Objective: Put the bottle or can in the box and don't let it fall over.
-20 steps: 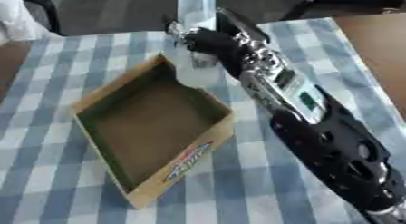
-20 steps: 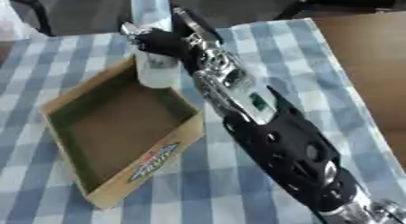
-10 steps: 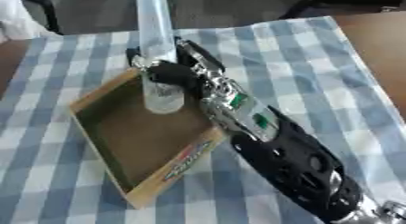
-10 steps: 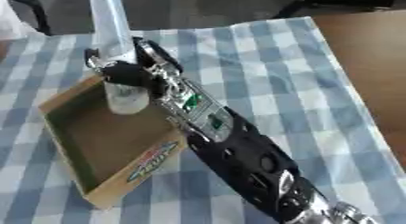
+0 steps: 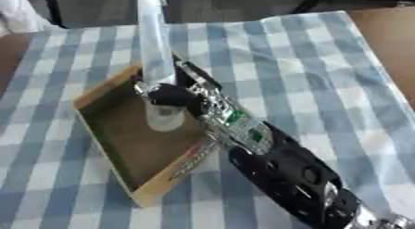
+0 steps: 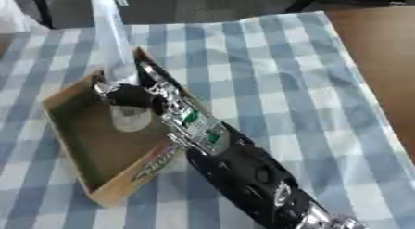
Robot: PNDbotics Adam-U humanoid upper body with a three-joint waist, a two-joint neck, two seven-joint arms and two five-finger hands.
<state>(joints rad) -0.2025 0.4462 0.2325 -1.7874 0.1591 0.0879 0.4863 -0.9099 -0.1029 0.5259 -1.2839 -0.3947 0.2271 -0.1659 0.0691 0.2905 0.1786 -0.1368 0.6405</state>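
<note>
Tall clear plastic bottle, pinched by right hand, needs level seating in brown cardboard box, twelve o'clock end, before release.

Right arm extended from lower right toward upper left, right hand with fingers curled around a clear bottle

Blue-white checked cloth over brown table, w/ dark floor behind
</note>
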